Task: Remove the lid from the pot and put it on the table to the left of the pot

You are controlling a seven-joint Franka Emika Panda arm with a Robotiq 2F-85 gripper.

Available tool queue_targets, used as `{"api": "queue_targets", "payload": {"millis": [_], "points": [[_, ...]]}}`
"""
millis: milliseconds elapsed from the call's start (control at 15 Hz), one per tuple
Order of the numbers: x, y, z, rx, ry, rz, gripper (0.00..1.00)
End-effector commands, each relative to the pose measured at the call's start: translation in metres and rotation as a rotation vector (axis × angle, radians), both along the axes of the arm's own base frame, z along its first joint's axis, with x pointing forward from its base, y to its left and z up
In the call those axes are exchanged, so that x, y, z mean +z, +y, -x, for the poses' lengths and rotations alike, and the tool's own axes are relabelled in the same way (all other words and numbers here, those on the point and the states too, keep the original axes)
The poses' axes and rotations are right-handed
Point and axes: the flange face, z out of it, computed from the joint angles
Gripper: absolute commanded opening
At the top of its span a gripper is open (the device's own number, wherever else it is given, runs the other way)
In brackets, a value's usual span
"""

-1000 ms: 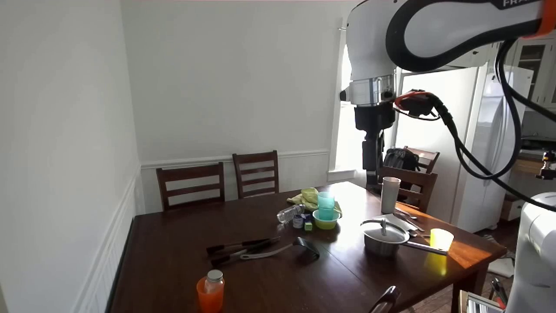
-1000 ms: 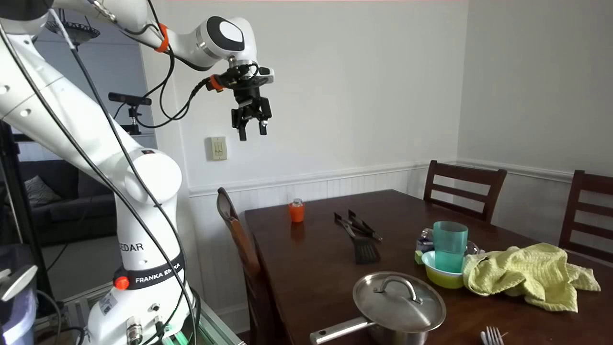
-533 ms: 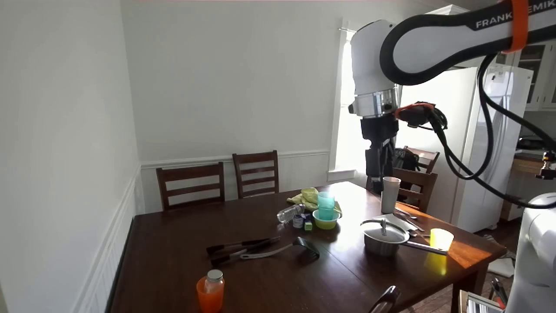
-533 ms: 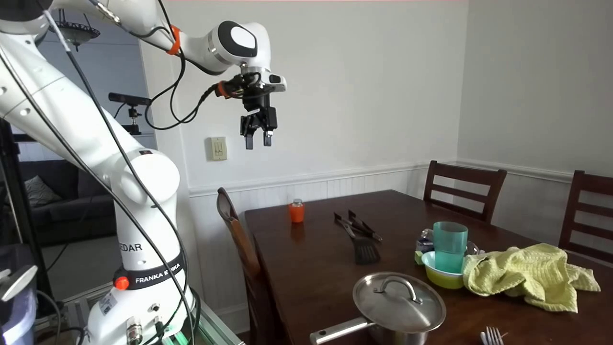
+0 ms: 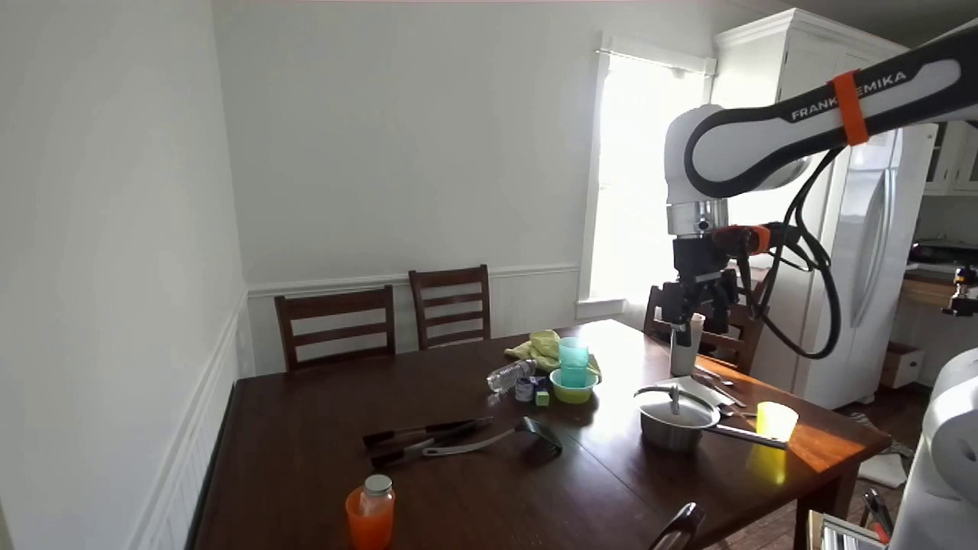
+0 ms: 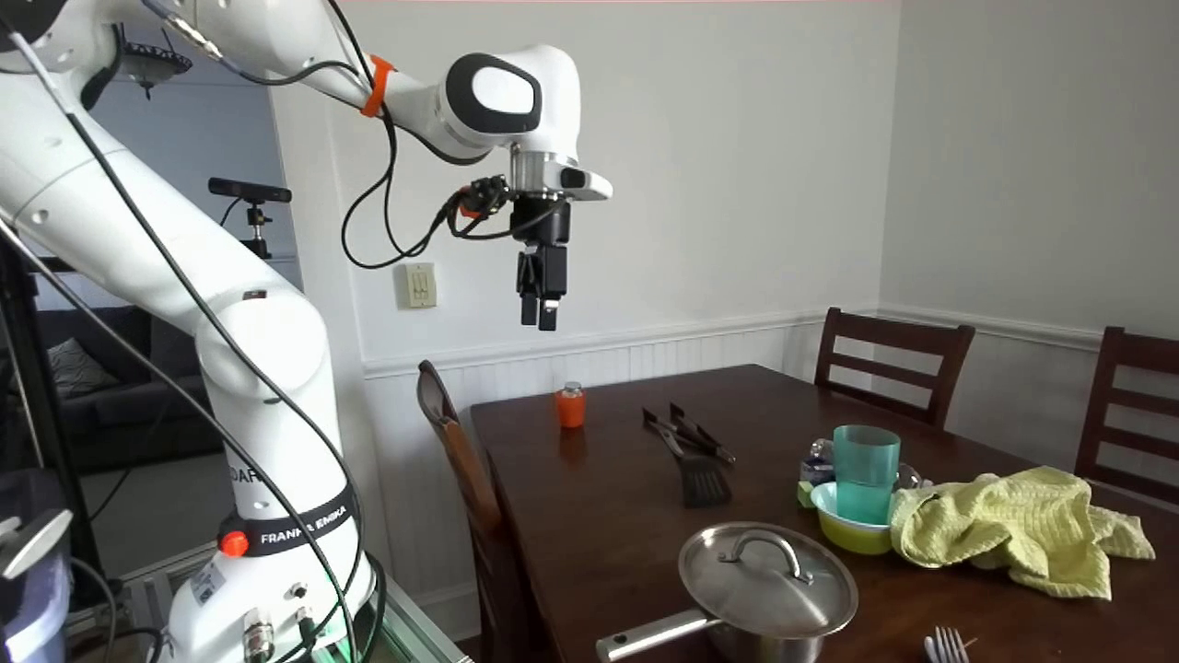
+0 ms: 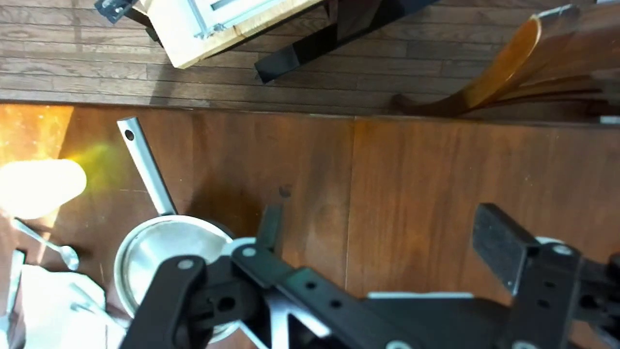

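The silver pot (image 5: 672,437) stands on the dark brown table (image 5: 306,428) with its long handle sticking out; it also shows in an exterior view (image 6: 772,649). The round lid (image 6: 764,585) with a metal loop handle sits on the pot, and shows in the other views too (image 5: 672,412) (image 7: 172,245). My gripper (image 5: 701,332) is open and empty, pointing down, high above the table and apart from the pot. It also hangs in an exterior view (image 6: 539,318). In the wrist view, the jaws (image 7: 380,232) are over bare wood; the left finger partly covers the lid.
A teal cup (image 6: 866,474) in a bowl (image 6: 852,534) and a yellow cloth (image 6: 1022,529) are beyond the pot. Black utensils (image 6: 695,460) and an orange cup (image 6: 571,407) lie farther off. A yellow cup (image 5: 776,420) stands by the handle; a tall white cup (image 5: 685,351) is near the window end.
My gripper has moved down and to the right in both exterior views. It has also turned about its vertical axis. The pot and lid have not moved.
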Motion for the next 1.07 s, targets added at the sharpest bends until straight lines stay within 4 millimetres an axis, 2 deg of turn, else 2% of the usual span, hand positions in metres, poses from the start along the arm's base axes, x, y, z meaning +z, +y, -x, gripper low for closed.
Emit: {"api": "queue_targets", "payload": {"millis": [0, 200, 267, 400, 733, 1000], "points": [[-0.021, -0.032, 0.004, -0.174, -0.095, 0.034, 1.00], [-0.044, -0.051, 0.005, -0.301, -0.135, 0.067, 1.00], [-0.030, -0.042, 0.004, -0.234, -0.126, 0.034, 1.00], [-0.042, -0.049, 0.005, -0.276, -0.127, 0.039, 1.00], [-0.044, -0.049, 0.004, -0.290, -0.122, 0.040, 1.00], [-0.061, -0.087, -0.003, -0.407, -0.147, 0.043, 1.00]]}}
